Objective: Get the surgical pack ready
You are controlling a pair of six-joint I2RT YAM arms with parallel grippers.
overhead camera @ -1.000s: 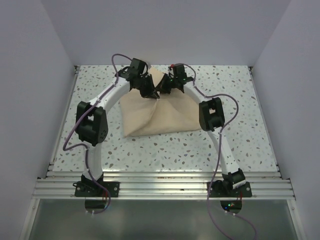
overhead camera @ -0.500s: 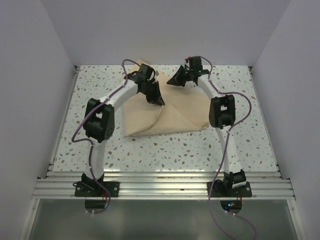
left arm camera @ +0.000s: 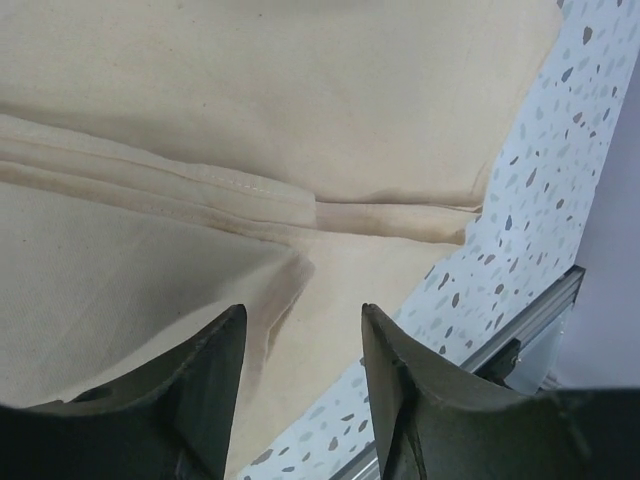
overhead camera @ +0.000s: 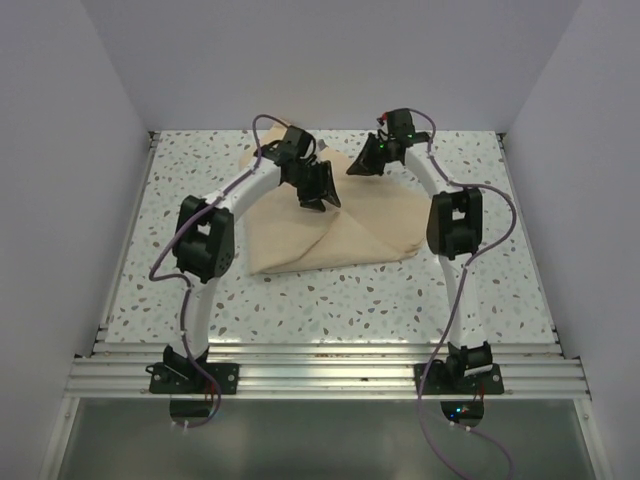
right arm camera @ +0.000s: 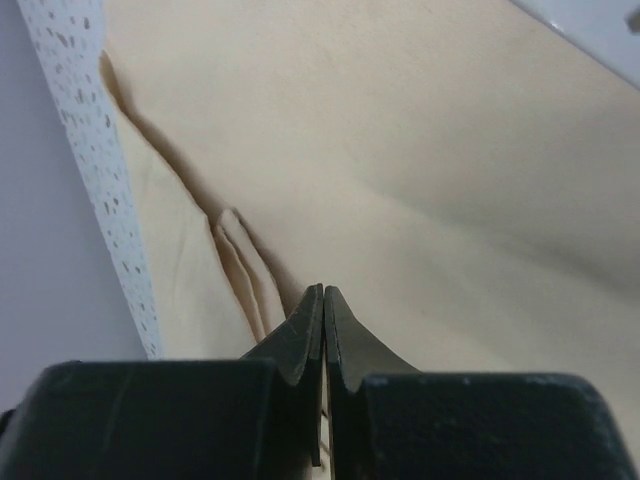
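Cloth bundle (overhead camera: 345, 235) sits on the table (overhead camera: 400, 300), flaps folded over. My left gripper (left arm camera: 300, 322) hangs half open right above it, with the folded hem (left arm camera: 250, 190) running crosswise just ahead of the jaws. My right gripper (right arm camera: 323, 300) is pinched closed over the far edge and looks empty.

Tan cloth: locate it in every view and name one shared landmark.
Top external: cloth at centre.
Left wrist: cloth fills the upper left.
Right wrist: cloth fills middle and right.
Landmark: speckled table, around it from above, lower right in left wrist, left edge in right wrist.
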